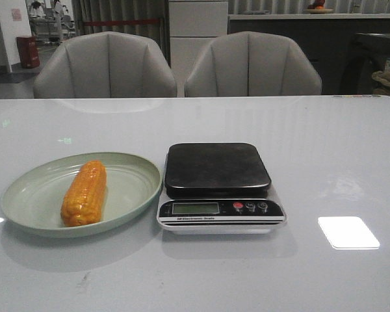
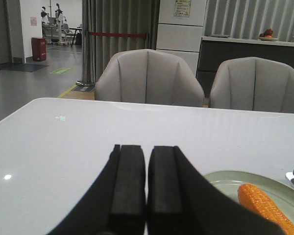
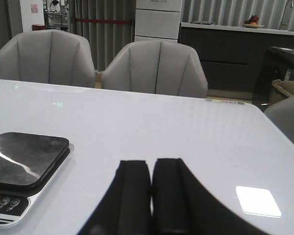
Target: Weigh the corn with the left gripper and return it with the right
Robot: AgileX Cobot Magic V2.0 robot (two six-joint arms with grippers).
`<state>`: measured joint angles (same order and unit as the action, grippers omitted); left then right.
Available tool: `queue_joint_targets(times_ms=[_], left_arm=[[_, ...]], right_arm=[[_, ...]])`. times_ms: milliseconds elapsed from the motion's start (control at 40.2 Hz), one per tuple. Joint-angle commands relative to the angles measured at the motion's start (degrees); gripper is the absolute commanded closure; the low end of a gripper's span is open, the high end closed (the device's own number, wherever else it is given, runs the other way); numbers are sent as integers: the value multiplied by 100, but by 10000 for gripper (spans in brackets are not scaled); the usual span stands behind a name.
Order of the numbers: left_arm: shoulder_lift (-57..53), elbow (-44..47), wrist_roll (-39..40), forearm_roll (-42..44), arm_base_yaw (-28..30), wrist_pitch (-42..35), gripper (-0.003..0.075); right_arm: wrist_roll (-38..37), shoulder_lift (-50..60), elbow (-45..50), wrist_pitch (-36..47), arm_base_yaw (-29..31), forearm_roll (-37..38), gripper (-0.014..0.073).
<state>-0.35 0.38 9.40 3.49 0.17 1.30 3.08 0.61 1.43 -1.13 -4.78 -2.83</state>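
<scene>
Left gripper (image 2: pixel 146 196) seen only from its own wrist camera: two broad black fingers (image 2: pixel 129 181) slightly apart, a narrow gap between them, nothing clamped, nothing touched, hanging over bare table with the plate's edge just off to one side. Corn (image 1: pixel 84 193) lying flat on a pale green plate (image 1: pixel 133 182) at the left of the table, long axis running roughly front to back, far end tilted slightly toward the scale, orange-yellow kernel rows showing along its length; one end also visible in the left wrist view (image 2: pixel 262 205). Just right of the plate, almost touching its rim, a kitchen scale (image 1: pixel 218 188) with a dark square platform, nothing on it, and a small display and three round buttons along its near edge. Further right, right gripper (image 3: pixel 151 196), again seen only from its own wrist camera: fingers (image 3: pixel 135 196) slightly apart, empty, poised over the tabletop beside the scale. Glossy white table (image 1: pixel 325 156) with a bright rectangular light reflection at its right. Beyond its far edge, two grey padded chairs (image 1: pixel 104 65); behind them curtains, a white cabinet, a dark counter with a fruit bowl.
</scene>
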Motion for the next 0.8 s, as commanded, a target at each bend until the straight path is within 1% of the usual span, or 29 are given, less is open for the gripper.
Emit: queue_joint_targets(times_ms=[0,622,771], left_arm=[[-114,-1,-5,-34,2,-483,600],[-114,-1,-5,-34,2,-483,601],[-114,-1,-5,-34,2,-671,600]], right_arm=[[45,105,31,484,49,84,416],[45,105,31,484,49,84,416],[45,105,31,484,49,84,416]])
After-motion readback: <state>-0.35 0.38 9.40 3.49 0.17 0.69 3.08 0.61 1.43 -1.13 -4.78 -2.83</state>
